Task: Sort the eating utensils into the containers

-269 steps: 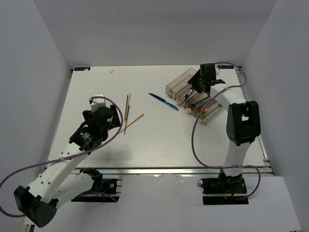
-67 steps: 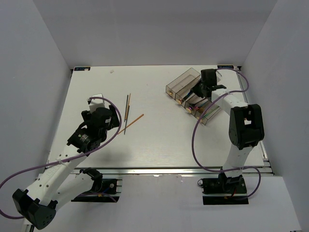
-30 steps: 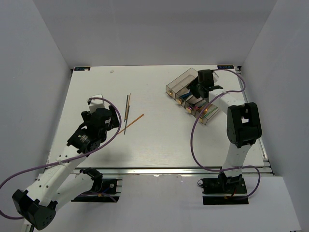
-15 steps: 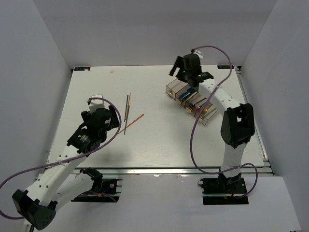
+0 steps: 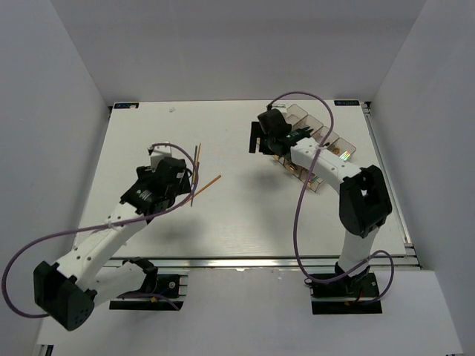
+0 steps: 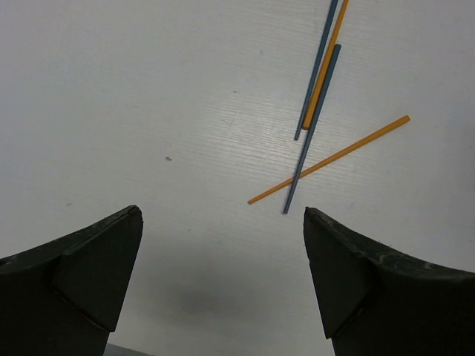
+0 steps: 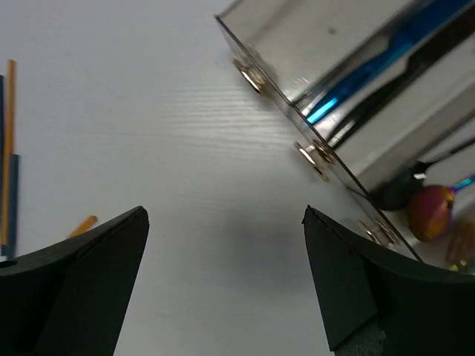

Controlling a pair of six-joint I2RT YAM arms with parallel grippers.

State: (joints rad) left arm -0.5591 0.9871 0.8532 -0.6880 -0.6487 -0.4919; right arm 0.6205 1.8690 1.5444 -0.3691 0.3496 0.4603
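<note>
Several thin chopsticks lie loose on the white table: two blue-grey ones beside an orange one, and another orange one crossing them, also seen from above. My left gripper hovers open just short of them, holding nothing. The clear smoky containers stand at the back right. One bin holds the blue knife, and a black piece lies beside it. An iridescent spoon rests in a further bin. My right gripper hangs open and empty over bare table left of the bins.
Gold round fittings mark the bins' near ends. The table's back edge meets grey walls on three sides. Purple cables loop from both arms. The chopsticks' ends show at the left edge of the right wrist view.
My right gripper has opened and swung left, away from the containers, to above bare table. My left gripper has shifted only slightly.
</note>
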